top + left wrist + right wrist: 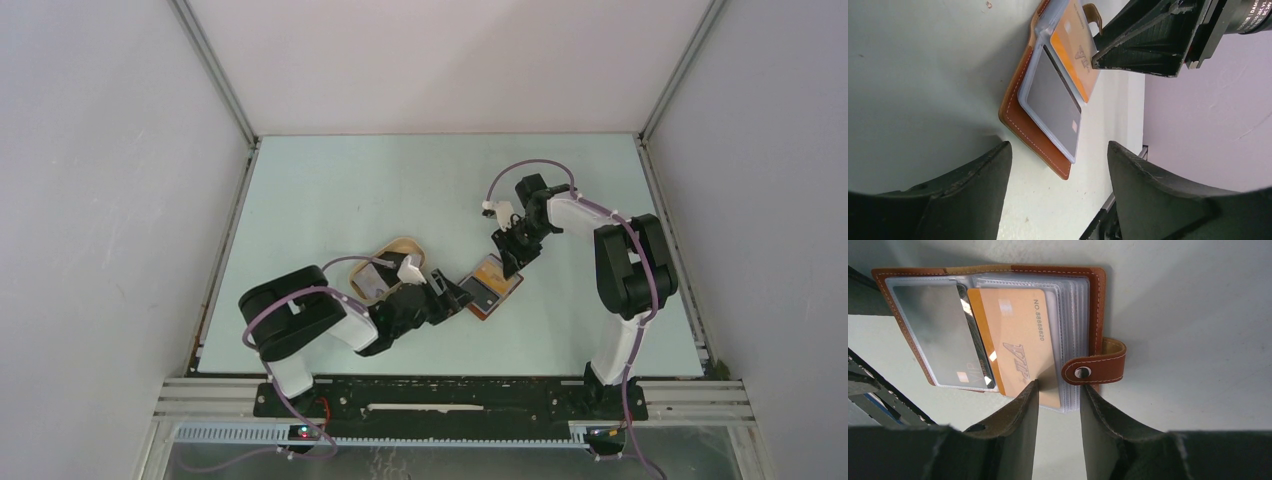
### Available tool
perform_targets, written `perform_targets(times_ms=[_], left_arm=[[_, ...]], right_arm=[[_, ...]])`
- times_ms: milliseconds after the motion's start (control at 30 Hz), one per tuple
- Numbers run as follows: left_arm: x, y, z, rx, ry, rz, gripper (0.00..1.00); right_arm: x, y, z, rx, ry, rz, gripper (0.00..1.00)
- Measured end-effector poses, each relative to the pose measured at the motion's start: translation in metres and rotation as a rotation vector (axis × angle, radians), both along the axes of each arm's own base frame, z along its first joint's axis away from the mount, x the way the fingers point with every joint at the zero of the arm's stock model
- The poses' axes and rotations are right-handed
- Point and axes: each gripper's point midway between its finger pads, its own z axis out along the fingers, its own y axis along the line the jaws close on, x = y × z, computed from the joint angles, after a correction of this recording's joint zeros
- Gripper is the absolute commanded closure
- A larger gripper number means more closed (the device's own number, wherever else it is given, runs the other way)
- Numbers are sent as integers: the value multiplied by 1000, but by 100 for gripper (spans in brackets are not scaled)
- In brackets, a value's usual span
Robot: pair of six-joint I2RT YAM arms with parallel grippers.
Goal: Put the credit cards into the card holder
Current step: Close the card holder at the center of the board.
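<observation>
Insertion step: flat orange plastic card (1018,347), apparently part-seated in the reddish-brown leather card holder (1098,305), is met just ahead of the narrowed, empty right gripper (1059,386). The left gripper (1059,145) is set wide and empty. A push fully home is called for next.

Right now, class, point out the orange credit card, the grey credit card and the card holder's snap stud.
orange credit card (1015,340): right wrist view, middle of its face.
grey credit card (1052,104): left wrist view, face under clear sleeve.
snap stud (1082,372): right wrist view, centre of metal button.

Left gripper (1059,146): held low, jaws spread wide. Right gripper (1058,389): angled downward toward left one, jaws narrowly parted.
</observation>
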Motion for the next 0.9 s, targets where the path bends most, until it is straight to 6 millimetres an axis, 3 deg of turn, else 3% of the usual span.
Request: perform_targets(times_ms=[300, 667, 900], left_arm=[[6, 5, -6, 14, 19, 16, 40], [19, 10, -10, 49, 26, 29, 72], [20, 14, -14, 72, 30, 22, 82]], right_arm=[[-1, 2, 0, -5, -1, 8, 59], [-4, 4, 3, -4, -2, 23, 53], [-6, 11, 32, 47, -61, 48, 49]])
